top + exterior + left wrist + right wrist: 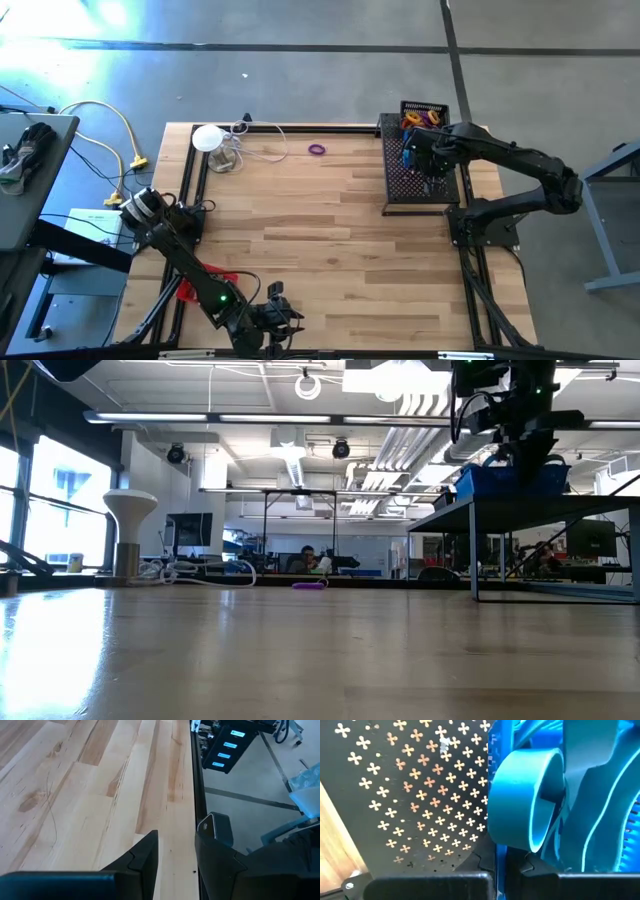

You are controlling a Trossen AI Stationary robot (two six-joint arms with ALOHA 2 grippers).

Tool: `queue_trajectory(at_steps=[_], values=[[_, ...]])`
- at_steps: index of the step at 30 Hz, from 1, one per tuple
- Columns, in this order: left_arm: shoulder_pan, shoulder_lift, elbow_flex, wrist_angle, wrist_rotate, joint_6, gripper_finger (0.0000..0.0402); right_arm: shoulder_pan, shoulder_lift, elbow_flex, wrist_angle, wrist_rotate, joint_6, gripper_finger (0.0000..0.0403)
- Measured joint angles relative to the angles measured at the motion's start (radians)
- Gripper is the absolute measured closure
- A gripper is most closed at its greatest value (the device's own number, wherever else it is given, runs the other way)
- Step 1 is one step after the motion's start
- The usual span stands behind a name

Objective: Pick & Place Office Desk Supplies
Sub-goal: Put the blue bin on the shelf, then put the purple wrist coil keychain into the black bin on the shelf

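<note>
A blue mesh basket (505, 482) is over the black mesh tray (400, 190) at the table's right side, and my right gripper (415, 160) is shut on it from above. In the right wrist view, a wide blue ring (525, 800) lies inside the basket. A black basket (425, 112) with orange and purple items stands at the tray's far end. One purple ring (317, 149) lies on the wood near the far edge. My left gripper (175, 835) hangs open over the table's near edge, holding nothing. My right gripper pinches the blue basket's thin side wall (501, 851) between its two fingers, one finger inside the basket and one outside. The fingers come steeply from above. The basket stays upright at the tray's top (520, 500); I cannot tell whether it rests on the tray or hangs just clear.
A white round disc (208, 138) with cables (265, 152) stands at the far left corner. Something red (190, 291) lies under my left arm near the table's left edge. Bare wood fills the table's middle (320, 240). A black frame rail (196, 795) lines the near edge.
</note>
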Motion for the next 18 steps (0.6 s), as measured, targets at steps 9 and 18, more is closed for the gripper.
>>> queue_trajectory(at_steps=[9,18], values=[[0.0,0.0,0.0,0.0,0.0,0.0,0.0277,0.0,0.0,0.001,-0.011,0.002,0.036,0.035],[0.0,0.0,0.0,0.0,0.0,-0.001,0.0277,0.0,0.0,0.001,-0.009,0.043,0.083,0.0261]])
